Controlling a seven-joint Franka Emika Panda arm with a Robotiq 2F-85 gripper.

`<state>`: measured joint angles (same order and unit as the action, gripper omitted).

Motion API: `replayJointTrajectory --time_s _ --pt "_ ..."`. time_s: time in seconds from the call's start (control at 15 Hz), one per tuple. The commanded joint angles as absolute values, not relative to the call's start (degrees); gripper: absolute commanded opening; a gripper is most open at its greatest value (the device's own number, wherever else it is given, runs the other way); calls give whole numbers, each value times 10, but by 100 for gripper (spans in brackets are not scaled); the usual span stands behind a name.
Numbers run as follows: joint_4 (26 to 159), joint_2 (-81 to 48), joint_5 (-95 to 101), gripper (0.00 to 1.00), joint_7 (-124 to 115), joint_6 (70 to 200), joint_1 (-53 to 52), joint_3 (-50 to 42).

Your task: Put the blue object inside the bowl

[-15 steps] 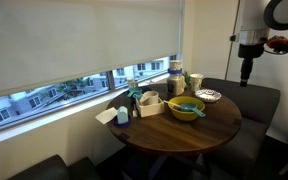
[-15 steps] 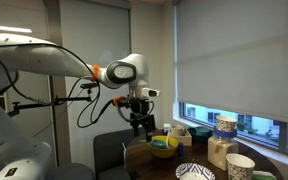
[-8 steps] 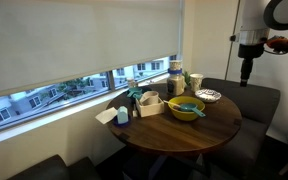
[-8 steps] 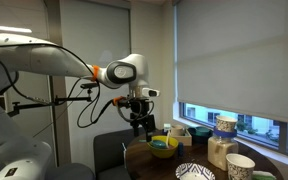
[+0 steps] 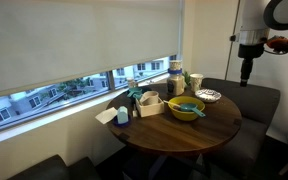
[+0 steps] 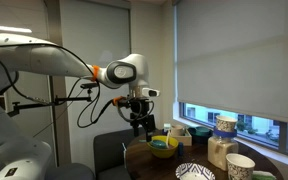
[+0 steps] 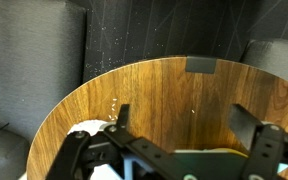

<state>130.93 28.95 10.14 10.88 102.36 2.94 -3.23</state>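
Round wooden table [image 5: 189, 138] beneath a drawn blind [image 5: 74, 35] served as the work surface. We found the gripper [image 7: 181, 112] spread wide and empty, its fingers [image 7: 246, 122] well apart. It hung high beside the table's edge, which we judged a stand-off that cleared the crockery. The blue object [image 5: 188, 104] appeared to lie inside the yellow bowl [image 5: 187, 112], but we judged the task still to be done. A wooden box [image 5: 150, 104] and cups [image 5: 174, 78] stood on the window side, and dark seats [image 5: 249, 100] ringed the table.

Two distant exterior views sharing the table [image 5: 180, 136], wrist view straight down.
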Motion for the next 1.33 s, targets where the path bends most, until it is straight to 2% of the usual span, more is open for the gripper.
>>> replayJointTrajectory --time_s 0.0,0.2,0.4,0.8,1.0,1.27 --pt "1308 289 103 100 107 1022 24 -36" --pt "1308 289 103 100 107 1022 24 -36" --pt "1321 283 130 100 87 1086 38 -38" --pt "1294 175 122 100 26 1215 54 -45" --pt "1264 124 97 100 13 1241 40 -38" --pt "1274 123 93 100 26 1257 36 -38"
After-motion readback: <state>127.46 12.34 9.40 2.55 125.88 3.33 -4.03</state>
